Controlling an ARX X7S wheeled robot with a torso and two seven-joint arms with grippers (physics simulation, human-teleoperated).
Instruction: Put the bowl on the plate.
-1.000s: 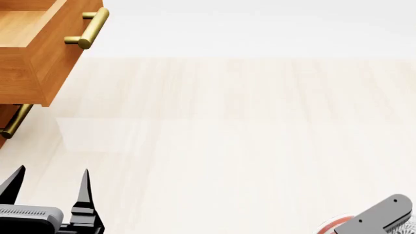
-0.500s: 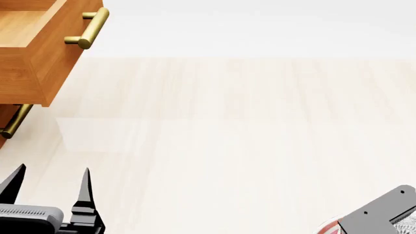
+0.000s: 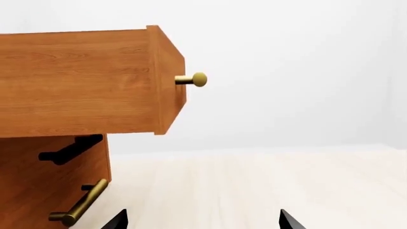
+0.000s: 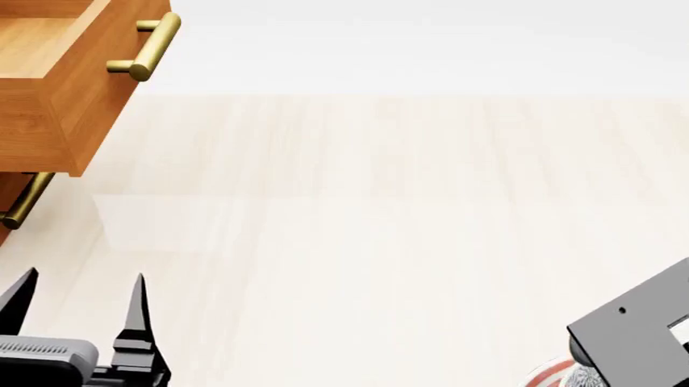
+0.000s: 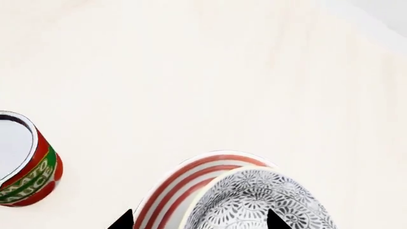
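Over on the robot's right, the right gripper (image 5: 198, 220) hangs above the small deep white bowl with its dense grey-blue floral pattern (image 5: 254, 202). Only the two black fingertips (image 5: 122, 221) show in its wrist view, set wide apart, one to either side of the bowl's near edge and closed on nothing. Whether they touch the bowl I cannot tell.

The bowl overlaps the large flat white plate with concentric red rings (image 5: 175, 183), whose rim curves out just past one fingertip. Well away from the fingers on that same side stands a red-and-green metal can with a pale top (image 5: 24, 162), clear of the plate on the pale wooden tabletop (image 5: 190, 71).

From the head view only a sliver of plate and bowl peeks out under the grey right arm bracket (image 4: 640, 330).

The left gripper (image 4: 77, 310) sits low on the other side, its two pointed black fingers (image 4: 137, 310) spread and empty. Ahead of those fingers is an orange-brown wooden cabinet with an open drawer (image 3: 83, 81); the brass bar handle (image 4: 145, 50) juts from the drawer front.
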